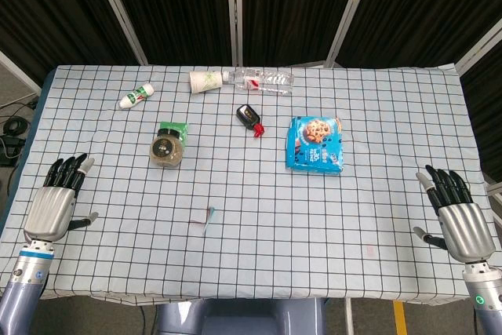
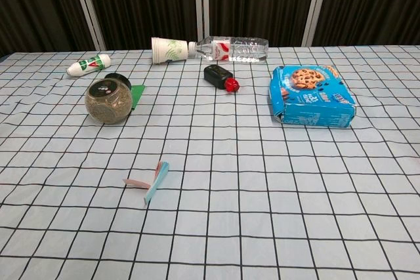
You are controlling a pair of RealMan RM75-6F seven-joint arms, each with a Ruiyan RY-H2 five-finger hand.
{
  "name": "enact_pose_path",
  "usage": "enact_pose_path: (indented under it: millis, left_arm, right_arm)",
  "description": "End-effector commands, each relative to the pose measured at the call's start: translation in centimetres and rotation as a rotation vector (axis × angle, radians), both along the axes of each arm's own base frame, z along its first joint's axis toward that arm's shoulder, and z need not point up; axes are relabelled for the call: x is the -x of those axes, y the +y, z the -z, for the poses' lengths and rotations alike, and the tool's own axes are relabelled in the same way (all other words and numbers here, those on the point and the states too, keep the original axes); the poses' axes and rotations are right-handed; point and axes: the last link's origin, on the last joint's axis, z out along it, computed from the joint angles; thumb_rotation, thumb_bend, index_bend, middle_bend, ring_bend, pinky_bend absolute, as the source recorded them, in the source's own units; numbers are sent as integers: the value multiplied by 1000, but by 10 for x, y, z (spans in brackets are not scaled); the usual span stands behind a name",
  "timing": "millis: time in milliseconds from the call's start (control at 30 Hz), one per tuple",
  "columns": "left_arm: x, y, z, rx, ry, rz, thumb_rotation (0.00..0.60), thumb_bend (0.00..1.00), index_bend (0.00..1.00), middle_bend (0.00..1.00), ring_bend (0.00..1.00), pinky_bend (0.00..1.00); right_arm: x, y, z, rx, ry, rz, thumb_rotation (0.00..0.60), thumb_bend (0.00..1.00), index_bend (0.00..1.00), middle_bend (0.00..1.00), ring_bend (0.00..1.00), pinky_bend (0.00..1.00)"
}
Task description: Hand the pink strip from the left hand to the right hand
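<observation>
The pink strip (image 2: pixel 136 181) lies flat on the checked tablecloth near the table's front middle, crossed by a light blue strip (image 2: pixel 157 182); in the head view the pair (image 1: pixel 206 216) shows small. My left hand (image 1: pixel 56 202) hovers at the table's left front edge, fingers spread, holding nothing, well left of the strips. At the right front edge my right hand (image 1: pixel 455 213) is likewise spread with nothing in it. Neither hand shows in the chest view.
A round jar (image 2: pixel 108 100) lies on its side by a green packet at the left. Behind are a small white bottle (image 2: pixel 88 65), a paper cup (image 2: pixel 169 50), a water bottle (image 2: pixel 233 48) and a black, red-capped bottle (image 2: pixel 220 77). A blue cookie box (image 2: pixel 310 95) sits right.
</observation>
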Motion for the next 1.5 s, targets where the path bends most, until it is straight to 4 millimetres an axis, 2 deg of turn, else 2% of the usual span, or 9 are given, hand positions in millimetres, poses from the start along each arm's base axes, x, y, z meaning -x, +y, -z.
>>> enact_pose_path:
  millis: [33, 200, 233, 367, 500, 700, 867, 1133, 1500]
  left_arm:
    - [-1, 0, 4, 13, -2, 6, 600, 0, 0, 0, 0, 0]
    - [-9, 8, 30, 115, -20, 18, 600, 0, 54, 0, 0, 0]
    - [-15, 12, 46, 186, -47, 21, 600, 0, 108, 0, 0, 0]
    - [-27, 23, 74, 282, -65, 29, 600, 29, 372, 0, 0, 0]
    - [-38, 31, 99, 335, -65, 43, 600, 197, 517, 0, 0, 0]
    - [-64, 40, 139, 405, -63, 86, 600, 261, 525, 0, 0, 0]
    - [-81, 48, 157, 425, -64, 111, 600, 307, 525, 0, 0, 0]
    - [-91, 47, 168, 454, -34, 135, 600, 325, 535, 0, 0, 0]
    - [-88, 43, 175, 473, -5, 113, 600, 325, 535, 0, 0, 0]
  right_arm:
    - [0, 0, -1, 0, -2, 2, 600, 0, 41, 0, 0, 0]
    - [0, 1, -1, -5, -11, 2, 600, 0, 42, 0, 0, 0]
    - [0, 1, -2, -6, -14, 2, 600, 0, 42, 0, 0, 0]
    - [-1, 1, -2, -7, -24, -2, 600, 0, 48, 0, 0, 0]
    - [-3, 0, -1, -9, -32, -9, 600, 0, 55, 0, 0, 0]
    - [0, 0, 0, -13, -42, 1, 600, 0, 62, 0, 0, 0]
    - [1, -1, 0, -12, -37, 0, 600, 0, 63, 0, 0, 0]
    - [1, -1, 0, -6, -43, -8, 600, 0, 65, 0, 0, 0]
    - [0, 0, -3, 1, -51, -10, 600, 0, 73, 0, 0, 0]
